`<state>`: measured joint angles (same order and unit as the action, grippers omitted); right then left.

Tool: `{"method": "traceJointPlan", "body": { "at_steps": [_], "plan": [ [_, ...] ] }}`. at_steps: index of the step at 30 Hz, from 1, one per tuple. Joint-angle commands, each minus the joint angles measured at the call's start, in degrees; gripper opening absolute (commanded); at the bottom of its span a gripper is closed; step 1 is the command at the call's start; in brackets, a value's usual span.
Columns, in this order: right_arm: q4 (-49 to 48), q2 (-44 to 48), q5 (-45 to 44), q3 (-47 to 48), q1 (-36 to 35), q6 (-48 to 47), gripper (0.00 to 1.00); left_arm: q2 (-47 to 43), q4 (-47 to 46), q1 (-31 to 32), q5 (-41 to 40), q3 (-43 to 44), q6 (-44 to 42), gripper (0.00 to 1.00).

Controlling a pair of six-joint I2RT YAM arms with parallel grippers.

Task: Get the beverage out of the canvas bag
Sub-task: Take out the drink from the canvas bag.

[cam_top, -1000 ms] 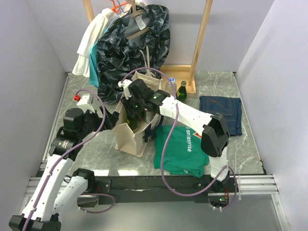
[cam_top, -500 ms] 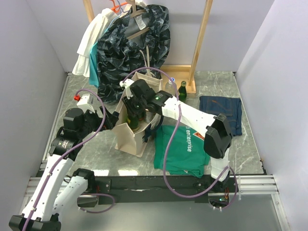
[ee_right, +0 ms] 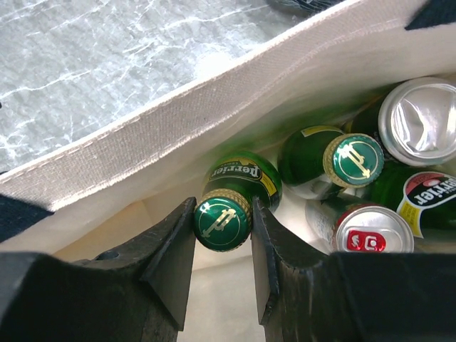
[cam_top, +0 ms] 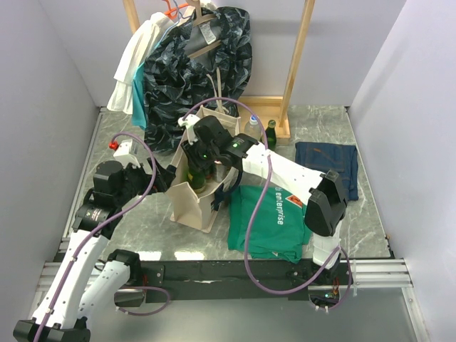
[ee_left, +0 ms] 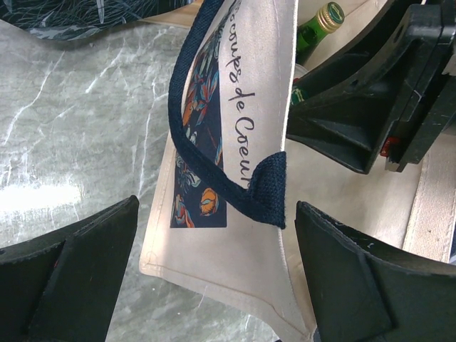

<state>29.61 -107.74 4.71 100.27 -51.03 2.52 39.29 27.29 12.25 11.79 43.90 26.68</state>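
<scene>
From above, the canvas bag (cam_top: 189, 203) stands on the marble worktop (cam_top: 142, 231), with the right arm (cam_top: 281, 169) reaching in. At the left wrist, the left jaws stand wide open astride the bag's side, gripping nothing. At the right wrist, the right jaws are clamped on a green Perrier bottle (ee_right: 222, 222) inside the bag.

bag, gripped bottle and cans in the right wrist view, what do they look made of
Bag: woven canvas, matte cream; coarse weave shows on the rim.
Bottle: probably glass, glossy translucent green, with a crimped, metal-looking cap.
Cans: thin metal, likely aluminium; brushed silver tops reflect light.
</scene>
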Motion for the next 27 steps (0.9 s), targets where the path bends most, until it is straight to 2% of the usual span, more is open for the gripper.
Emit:
{"method": "traceJointPlan", "body": {
  "at_steps": [1,11,21,27],
  "plan": [
    [-9.2,7.2,-1.5,1.4,-0.3,0.2,0.0,-0.9,-1.9,0.2,0.6,-0.1,0.0,0.97],
    [-9.4,9.1,-1.4,0.7,-0.4,-0.4,0.0,-1.2,-1.9,0.2,0.3,-0.2,0.0,0.97],
    [-3.2,8.6,-0.4,5.5,-0.5,-1.1,0.0,-0.8,-1.8,0.2,0.3,-0.3,0.0,0.97],
    [-2.8,10.2,0.1,4.8,-0.5,-1.0,0.0,-1.4,-2.2,0.2,0.1,-0.5,0.0,1.0]
  ]
}}
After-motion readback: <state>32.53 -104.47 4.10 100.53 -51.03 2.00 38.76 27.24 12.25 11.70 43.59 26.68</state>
